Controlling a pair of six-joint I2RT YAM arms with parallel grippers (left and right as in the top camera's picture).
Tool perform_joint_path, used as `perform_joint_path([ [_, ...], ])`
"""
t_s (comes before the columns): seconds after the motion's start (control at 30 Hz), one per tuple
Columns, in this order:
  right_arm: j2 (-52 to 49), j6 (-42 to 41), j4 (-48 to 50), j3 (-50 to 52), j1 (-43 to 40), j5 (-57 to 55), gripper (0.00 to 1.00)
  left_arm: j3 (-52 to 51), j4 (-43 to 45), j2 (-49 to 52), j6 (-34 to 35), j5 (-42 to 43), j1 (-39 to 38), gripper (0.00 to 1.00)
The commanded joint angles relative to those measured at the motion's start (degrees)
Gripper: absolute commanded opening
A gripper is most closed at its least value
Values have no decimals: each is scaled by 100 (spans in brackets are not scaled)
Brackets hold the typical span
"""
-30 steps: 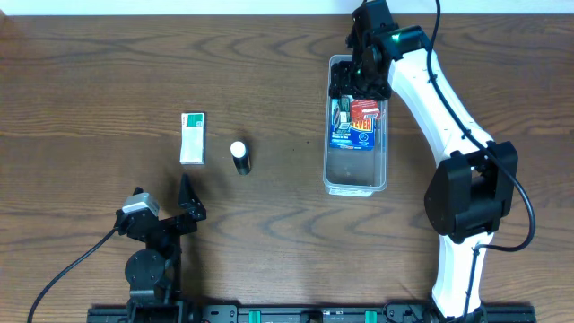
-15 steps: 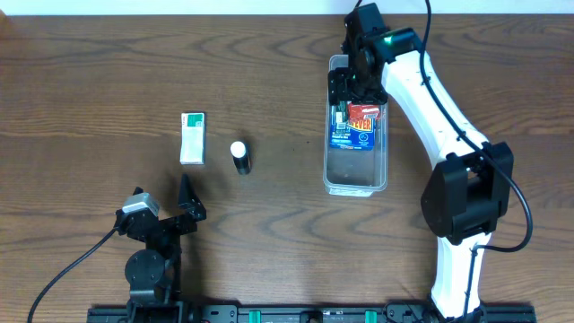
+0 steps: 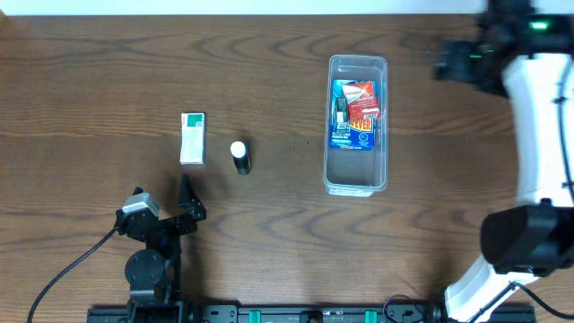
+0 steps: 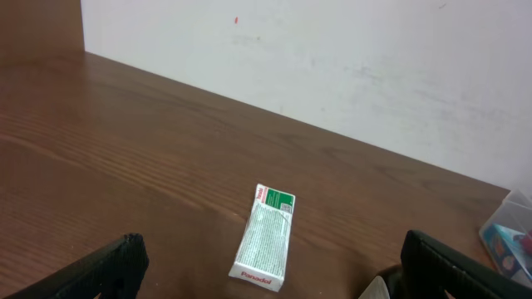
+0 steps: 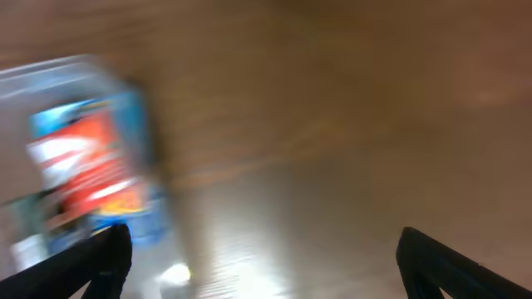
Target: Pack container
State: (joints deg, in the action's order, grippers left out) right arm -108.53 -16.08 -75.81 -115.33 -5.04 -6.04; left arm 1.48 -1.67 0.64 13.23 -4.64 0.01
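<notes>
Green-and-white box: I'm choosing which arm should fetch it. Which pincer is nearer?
Left. The left pincer sits just nearside of the green-and-white box; the right pincer is far off, beyond the container, at the table's far right.

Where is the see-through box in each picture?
Overhead: the container lies right of the middle, its long side running top to bottom.
Left wrist: only a corner of it peeks in at the far right edge.
Right wrist: it is blurry, on the left side.
Shared landmark: the red and blue packets inside it show in all three views.
</notes>
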Motion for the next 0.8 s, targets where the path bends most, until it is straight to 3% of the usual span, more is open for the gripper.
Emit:
perform_joint_path([
  [0.0,-103,48,-92,74,-485,-118,99,-125,-208,-2,-74,-63,35,98],
  [0.27,-103,24,-114,74,-1215,-50,99,-125,-208,-2,-74,-63,35,98],
  [0.77,-103,28,-116,74,-1263,-39,99,-125,-190,-4,28,-48,35,98],
])
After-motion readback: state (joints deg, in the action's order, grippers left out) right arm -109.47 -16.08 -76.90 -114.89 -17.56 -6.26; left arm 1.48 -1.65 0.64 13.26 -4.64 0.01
